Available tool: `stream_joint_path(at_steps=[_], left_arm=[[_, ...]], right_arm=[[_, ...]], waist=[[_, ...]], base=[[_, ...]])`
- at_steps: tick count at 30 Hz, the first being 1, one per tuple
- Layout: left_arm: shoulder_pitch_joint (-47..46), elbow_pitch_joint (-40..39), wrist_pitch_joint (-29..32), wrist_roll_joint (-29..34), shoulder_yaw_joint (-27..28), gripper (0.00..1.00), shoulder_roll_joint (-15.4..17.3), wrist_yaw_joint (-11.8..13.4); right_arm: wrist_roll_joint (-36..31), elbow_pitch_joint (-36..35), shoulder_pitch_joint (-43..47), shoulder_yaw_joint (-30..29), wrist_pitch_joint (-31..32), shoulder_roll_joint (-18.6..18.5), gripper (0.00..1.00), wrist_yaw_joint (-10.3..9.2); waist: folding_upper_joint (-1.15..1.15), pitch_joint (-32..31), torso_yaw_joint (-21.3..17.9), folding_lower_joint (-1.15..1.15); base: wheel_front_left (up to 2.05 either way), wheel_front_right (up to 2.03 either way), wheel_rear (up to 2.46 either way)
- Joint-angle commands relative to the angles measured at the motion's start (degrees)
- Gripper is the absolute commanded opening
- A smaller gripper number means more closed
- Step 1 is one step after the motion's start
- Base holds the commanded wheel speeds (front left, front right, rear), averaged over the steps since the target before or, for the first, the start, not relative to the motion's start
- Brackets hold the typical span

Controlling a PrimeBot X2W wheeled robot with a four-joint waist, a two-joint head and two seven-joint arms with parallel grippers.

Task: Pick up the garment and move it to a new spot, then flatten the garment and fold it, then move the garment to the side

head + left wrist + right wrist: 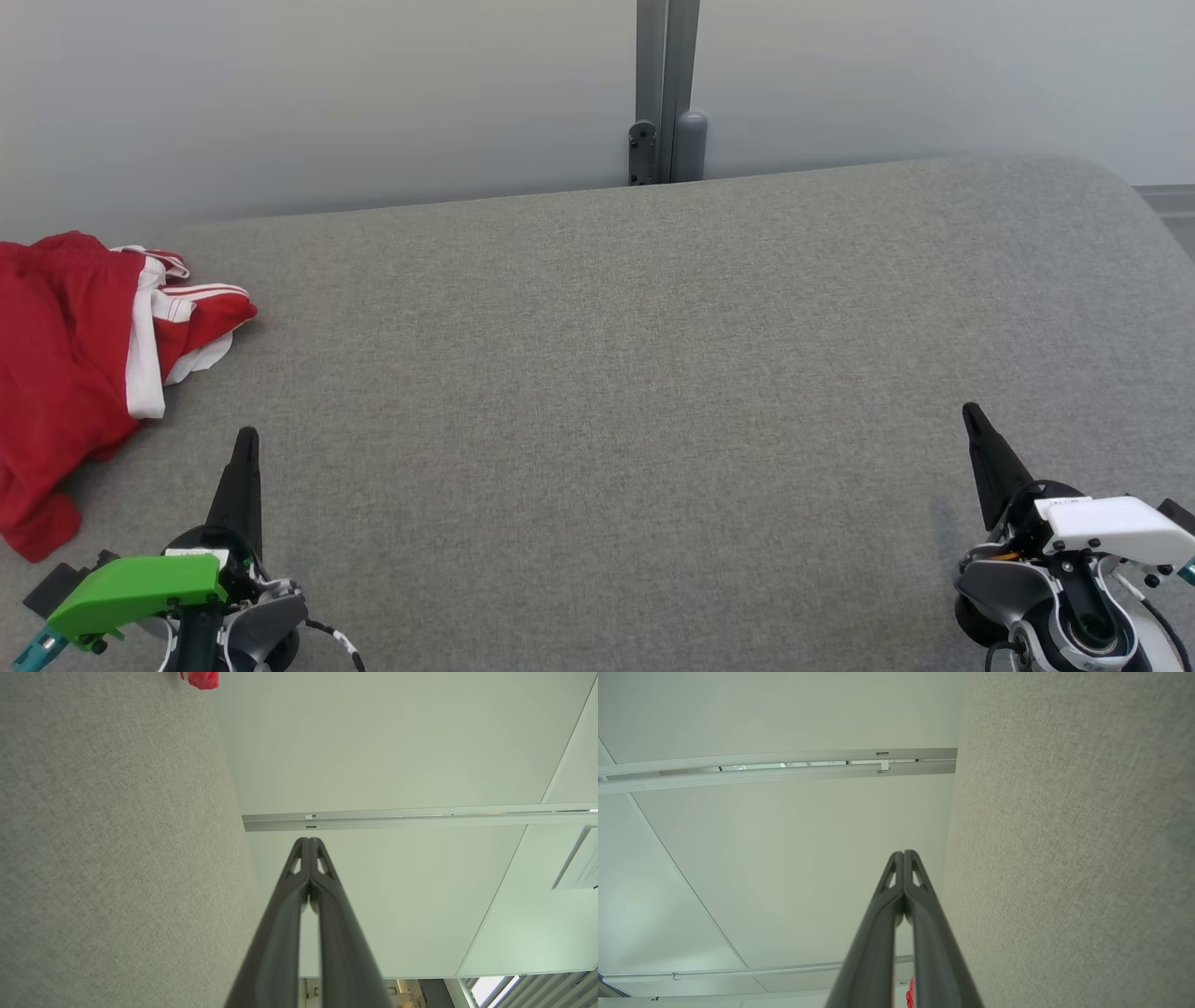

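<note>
The red-and-white garment is lying crumpled at the left edge of the grey desk, with nothing gripping it. By that, no step is being counted as done: lifting, moving, flattening, folding and setting aside are all being left. The left hand and the right hand are being held pressed together and empty over the desk's near edge.

Left gripper cover green; right gripper white (fingers black).
</note>
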Motion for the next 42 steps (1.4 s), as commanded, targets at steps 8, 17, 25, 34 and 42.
stream_joint_path(at_steps=[8, 17, 25, 34, 42], left_arm=[[-0.66, -0.09, 0.14, 0.03, 0.10, 0.00, 0.03, -0.17], [-0.66, -0.09, 0.14, 0.03, 0.10, 0.00, 0.03, -0.17], [-0.66, -0.09, 0.14, 0.03, 0.10, 0.00, 0.03, -0.17], [-0.66, -0.09, 0.14, 0.03, 0.10, 0.00, 0.03, -0.17], [1.68, 1.55, -0.71, 0.21, -0.85, 1.00, -0.35, 0.07]], right_arm=[[-0.20, -0.08, -0.43, -0.02, 0.06, -0.03, 0.00, 0.02], [-0.20, -0.08, -0.43, -0.02, 0.07, -0.03, 0.00, 0.03], [-0.20, -0.08, -0.43, -0.02, 0.06, -0.03, 0.00, 0.03], [-0.20, -0.08, -0.43, -0.02, 0.06, -0.03, 0.00, 0.03], [-0.34, 1.63, 1.64, 0.73, -0.67, 0.54, 1.00, -0.01]], waist=[[0.00, 0.00, 0.00, 0.00], [0.00, 0.00, 0.00, 0.00], [0.00, 0.00, 0.00, 0.00], [0.00, 0.00, 0.00, 0.00], [0.00, -0.05, -0.01, 0.00]], base=[[0.00, 0.00, 0.00], [0.00, 0.00, 0.00], [0.00, 0.00, 0.00], [0.00, 0.00, 0.00], [0.00, 0.00, 0.00]])
